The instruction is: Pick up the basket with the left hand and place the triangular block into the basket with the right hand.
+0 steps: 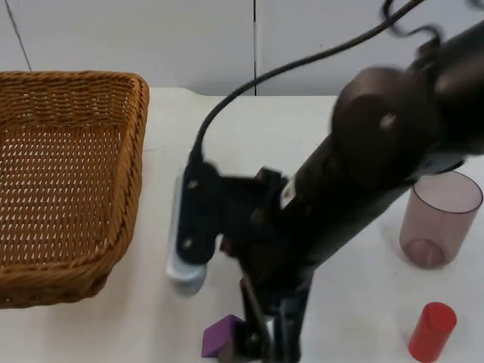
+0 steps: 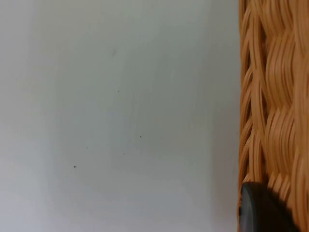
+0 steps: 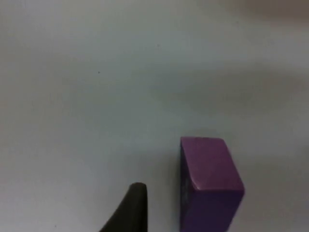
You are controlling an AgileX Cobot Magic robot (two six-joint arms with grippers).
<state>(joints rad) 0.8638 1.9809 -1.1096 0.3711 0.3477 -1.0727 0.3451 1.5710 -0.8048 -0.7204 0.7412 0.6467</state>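
The woven wicker basket (image 1: 64,189) stands at the table's left side. Its wall (image 2: 273,106) runs close beside my left gripper, whose black fingertip (image 2: 263,210) lies against the weave. The purple triangular block (image 1: 221,336) lies on the table near the front edge. My right gripper (image 1: 261,342) is lowered right beside it and open. In the right wrist view one fingertip (image 3: 133,208) stands a short gap away from the block (image 3: 210,179), not touching it.
A translucent pink cup (image 1: 441,219) stands at the right. A red cylinder (image 1: 432,330) stands in front of it near the table's edge. The right arm stretches across the table's middle. The grey partition wall closes off the back.
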